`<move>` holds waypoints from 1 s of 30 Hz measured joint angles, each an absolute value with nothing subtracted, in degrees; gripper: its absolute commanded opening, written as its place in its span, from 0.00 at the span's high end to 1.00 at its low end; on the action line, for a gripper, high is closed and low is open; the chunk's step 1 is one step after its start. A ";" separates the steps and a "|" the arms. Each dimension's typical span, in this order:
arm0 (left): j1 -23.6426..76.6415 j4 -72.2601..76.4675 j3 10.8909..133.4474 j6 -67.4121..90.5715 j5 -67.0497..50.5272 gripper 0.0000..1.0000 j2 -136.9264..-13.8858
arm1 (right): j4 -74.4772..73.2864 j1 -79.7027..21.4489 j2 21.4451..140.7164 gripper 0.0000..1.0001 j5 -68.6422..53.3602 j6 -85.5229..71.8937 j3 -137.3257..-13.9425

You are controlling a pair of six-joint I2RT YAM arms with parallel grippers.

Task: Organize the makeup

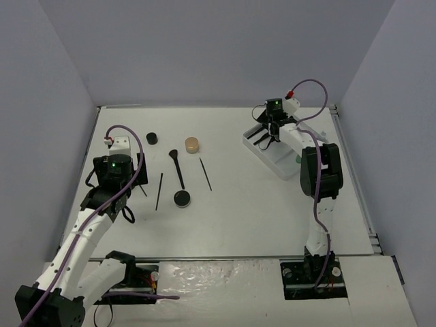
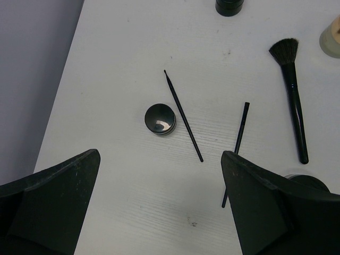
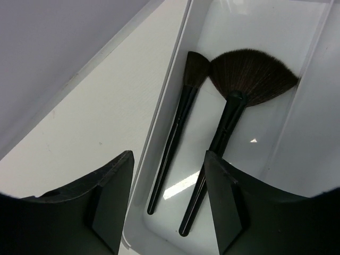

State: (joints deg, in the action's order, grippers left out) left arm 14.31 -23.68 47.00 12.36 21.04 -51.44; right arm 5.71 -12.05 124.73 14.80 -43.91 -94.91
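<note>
My right pincer stands half-open and empty over the white tray, toward the far right corner of the table. A fan brush and an angled brush lie side by side inside. My left pincer is wide and empty, near the left edge.

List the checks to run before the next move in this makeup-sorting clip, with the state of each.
1. Jaws of the right gripper apart, nothing pinched: ok.
2. Both the angled brush and the fan brush lie inside one compartment of the tray: ok.
3. Handle of the fan brush free of the gripper's finger for a lift: cannot tell; its end runs close beside it.
4. Jaws of the left gripper wide open and empty: ok.
5. A target under the left gripper: ok; the small black pot and the thin liner brush lie below.
6. Makeup all off the table: not ok; the powder brush, the tan jar and more lie loose.
</note>
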 measured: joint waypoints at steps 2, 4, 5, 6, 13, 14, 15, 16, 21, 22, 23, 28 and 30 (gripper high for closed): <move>14.31 -23.68 47.00 12.38 21.04 0.03 -51.44 | 5.76 -12.32 124.56 0.46 14.20 -42.37 -94.98; 14.31 -23.67 47.00 12.37 21.02 0.03 -51.44 | 5.74 -12.67 124.11 0.46 13.13 -39.95 -94.78; 14.31 -23.66 47.00 12.36 21.02 0.03 -51.44 | 5.80 -12.95 123.67 0.46 12.39 -38.29 -94.42; 14.31 -23.66 47.00 12.36 21.02 0.03 -51.44 | 5.93 -13.35 123.03 0.46 11.49 -36.26 -93.81; 14.31 -23.68 47.00 12.36 20.99 0.03 -51.44 | 4.74 -24.44 117.16 0.47 8.39 -21.04 -88.34; 14.31 -23.68 47.00 12.36 20.99 0.03 -51.44 | 4.60 -26.77 116.58 0.47 7.85 -19.20 -87.73; 14.31 -23.68 47.00 12.36 20.97 0.03 -51.44 | 4.91 -29.39 116.23 0.47 6.84 -17.54 -86.99; 14.31 -23.68 47.00 12.36 20.92 0.03 -51.44 | 4.91 -31.57 115.92 0.48 6.01 -16.20 -86.11; 14.31 -23.68 47.00 12.36 20.84 0.03 -51.46 | 3.49 -39.94 115.71 0.49 3.16 -10.95 -82.46; 14.31 -23.68 47.00 12.36 20.84 0.03 -51.46 | 3.11 -40.75 115.75 0.50 2.85 -10.29 -82.22; 14.31 -23.68 47.00 12.36 20.84 0.03 -51.46 | 2.86 -41.44 115.80 0.50 2.66 -9.67 -82.08; 14.31 -23.68 47.00 12.37 20.82 0.03 -51.46 | 2.77 -43.25 116.51 0.54 2.65 -7.61 -82.15; 14.31 -23.69 47.00 12.38 20.82 0.03 -51.47 | 2.99 -43.63 117.60 0.55 2.77 -7.16 -82.48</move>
